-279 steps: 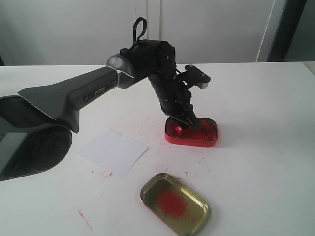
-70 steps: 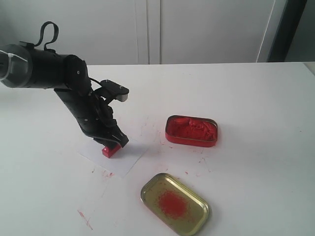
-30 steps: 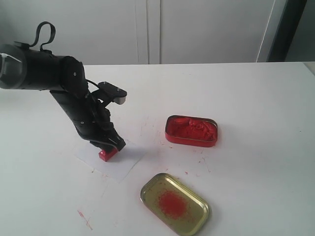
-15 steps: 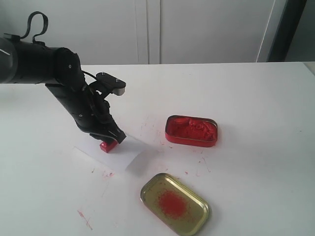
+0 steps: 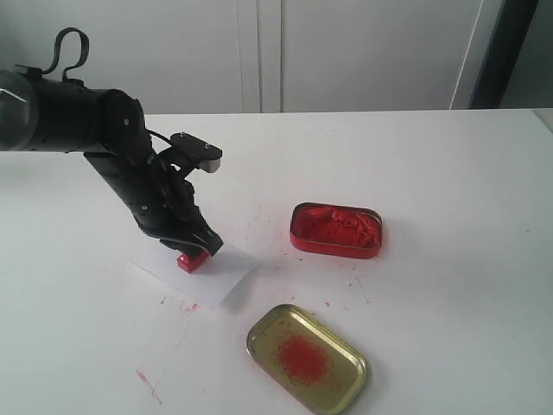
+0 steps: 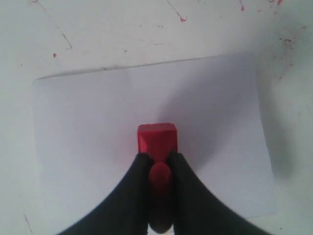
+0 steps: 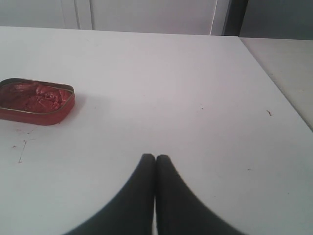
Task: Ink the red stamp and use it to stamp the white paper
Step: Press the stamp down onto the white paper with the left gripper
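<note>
Left end effector (image 6: 159, 160) was clamped on the narrow handle of the red stamp (image 6: 156, 139), whose flat base sat face down on the white paper (image 6: 88, 122), near the sheet's middle. The paper (image 5: 221, 278) lay flat on the white surface (image 5: 449, 173), which was flecked with red marks. A red ink tin (image 5: 335, 230) stood well apart from it, and a gold lid (image 5: 347, 373) with a red smear lay nearer the camera. Right end effector (image 7: 155, 159) had its fingers pressed together on nothing.
</note>
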